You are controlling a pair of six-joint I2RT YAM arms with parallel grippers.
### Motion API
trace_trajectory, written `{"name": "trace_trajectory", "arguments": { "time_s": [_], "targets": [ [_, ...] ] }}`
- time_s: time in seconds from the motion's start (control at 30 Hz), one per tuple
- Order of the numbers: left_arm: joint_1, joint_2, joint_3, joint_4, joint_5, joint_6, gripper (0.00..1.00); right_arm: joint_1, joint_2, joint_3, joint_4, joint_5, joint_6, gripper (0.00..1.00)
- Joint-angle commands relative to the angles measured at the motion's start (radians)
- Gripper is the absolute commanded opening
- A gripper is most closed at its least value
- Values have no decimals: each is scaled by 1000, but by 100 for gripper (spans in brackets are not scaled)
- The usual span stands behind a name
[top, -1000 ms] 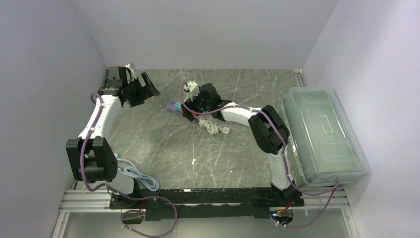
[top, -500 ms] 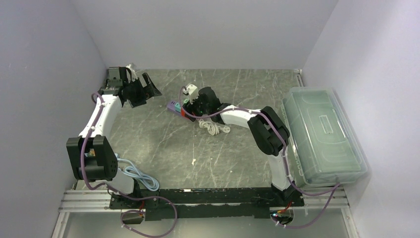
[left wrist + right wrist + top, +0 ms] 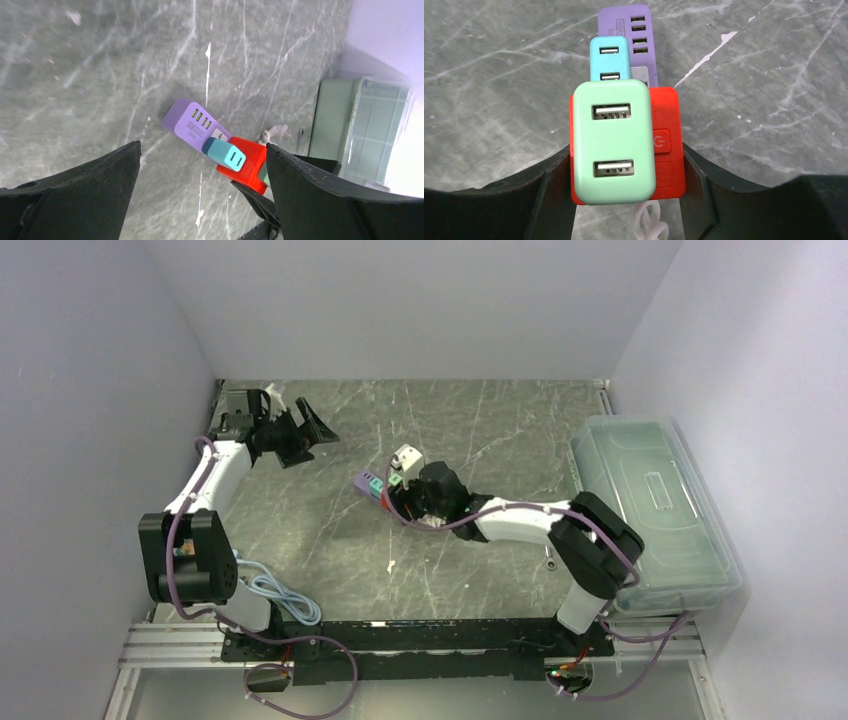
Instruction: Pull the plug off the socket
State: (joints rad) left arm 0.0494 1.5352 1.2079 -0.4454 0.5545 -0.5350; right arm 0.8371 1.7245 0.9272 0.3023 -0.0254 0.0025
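Since the earlier frame, the right arm has drawn back toward its base and the red socket block (image 3: pixel 384 499) has come with it, nearer the middle of the worktop (image 3: pixel 480 420). The left arm has shifted slightly to the right.

Hidden or unclear:
- I cannot see the prongs of the green plug (image 3: pixel 614 142). Its body covers the face of the socket block (image 3: pixel 666 140), so I cannot tell how deeply it is seated.
- The white cord (image 3: pixel 649 220) is cut off at the bottom edge of the right wrist view. From above, the right arm covers most of it.
- In the left wrist view, the near end of the socket block (image 3: pixel 247 165) disappears behind the black finger on the right of that view.
- From above, the plugs are small but can be told apart by colour.

Position relative to the fingers:
- The right fingers (image 3: pixel 704 190) pinch the socket block, one against each long side.
- The green plug stands on the block between those fingers. I cannot tell whether either touches it.
- A blue plug (image 3: pixel 610 57) sits just beyond the green one, and a purple charger (image 3: pixel 641 30) lies at the far end.
- The left fingers (image 3: pixel 90 195) are spread wide, well apart from the block, at the far left of the worktop and touching nothing.
- A clear lidded box (image 3: pixel 650 510) rests at the right edge.
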Motion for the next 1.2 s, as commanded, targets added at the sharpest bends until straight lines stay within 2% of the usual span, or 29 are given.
{"name": "trace_trajectory", "arguments": {
  "time_s": [0.0, 0.23, 0.4, 0.7, 0.83, 1.03, 1.17],
  "targets": [
    [-20, 10, -65, 81, 117, -49, 99, 35, -151, -86, 278, 148, 99, 0],
    [-87, 62, -71, 91, 160, -47, 99, 64, -273, -210, 379, 212, 147, 0],
    [-91, 72, -119, 239, 291, -122, 99, 80, -339, -245, 408, 219, 161, 0],
    [-131, 99, -152, 406, 432, -209, 99, 101, -391, -274, 440, 231, 177, 0],
    [-149, 110, -155, 434, 451, -228, 91, 108, -391, -276, 452, 227, 182, 0],
    [-152, 126, -164, 452, 455, -251, 63, 114, -389, -275, 457, 230, 183, 0],
    [-160, 137, -169, 480, 469, -264, 52, 115, -388, -275, 457, 236, 183, 0]
  ]
}}
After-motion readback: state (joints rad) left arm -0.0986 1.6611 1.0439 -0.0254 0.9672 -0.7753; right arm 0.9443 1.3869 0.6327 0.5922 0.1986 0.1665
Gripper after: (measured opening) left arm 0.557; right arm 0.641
